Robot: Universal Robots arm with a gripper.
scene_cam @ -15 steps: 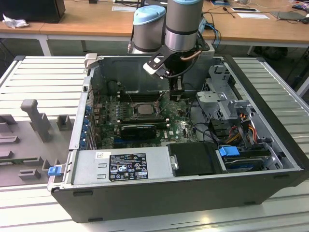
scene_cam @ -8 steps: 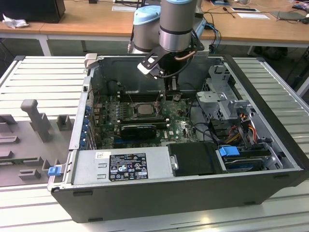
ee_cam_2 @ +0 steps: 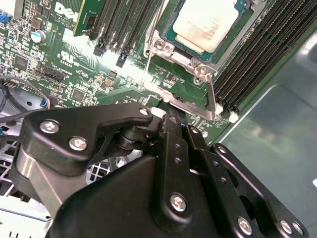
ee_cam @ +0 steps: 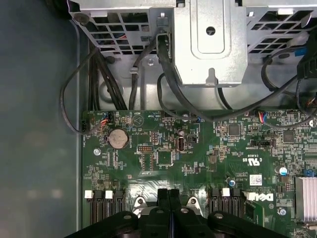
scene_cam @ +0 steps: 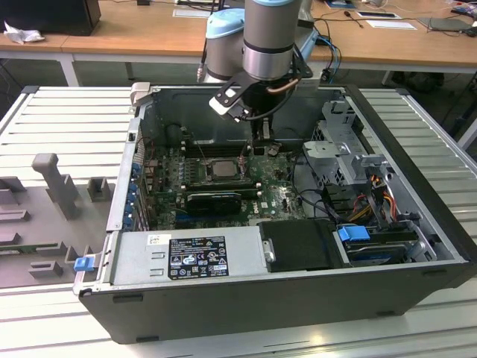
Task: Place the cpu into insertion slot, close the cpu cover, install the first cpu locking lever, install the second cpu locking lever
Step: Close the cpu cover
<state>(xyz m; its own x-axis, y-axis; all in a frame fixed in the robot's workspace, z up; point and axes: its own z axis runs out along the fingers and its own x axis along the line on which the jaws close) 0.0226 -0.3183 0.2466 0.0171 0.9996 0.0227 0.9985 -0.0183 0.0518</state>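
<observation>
Nearest the lens in the second wrist view: the black linkage of the gripper point(ee_cam_2: 170, 116), tips at the silver locking lever point(ee_cam_2: 190, 106) that runs along the edge of the insertion slot point(scene_cam: 235, 176). In the first wrist view, fingers point(ee_cam: 162, 197) together, side by side with no gap to speak of. Whether pinched on the lever's thin rod or merely set against it, impossible to tell.

Just beyond the tips, the cpu point(ee_cam_2: 203, 22), pale metal face up, seated in the slot. Around it the cpu cover point(ee_cam_2: 184, 58), apparently folded down flat, chip showing through its window. Long black memory slots point(ee_cam_2: 247, 54) on either side. Beyond, the green motherboard point(ee_cam: 163, 158) with a coin cell point(ee_cam: 119, 139), and farther off a grey drive cage point(ee_cam: 208, 44). In the exterior view, arm reaching down into the open computer case point(scene_cam: 417, 224), wrist above the slot.

Judged from this: placing and covering done, lever work in hand — first or second lever not clear, nor whether this rod sits latched. Seemingly called for here: a firm, square purchase on a thin springy rod and pressure down and sideways toward its catch. Little room beside the memory slots — care needed not to slip onto the board.
</observation>
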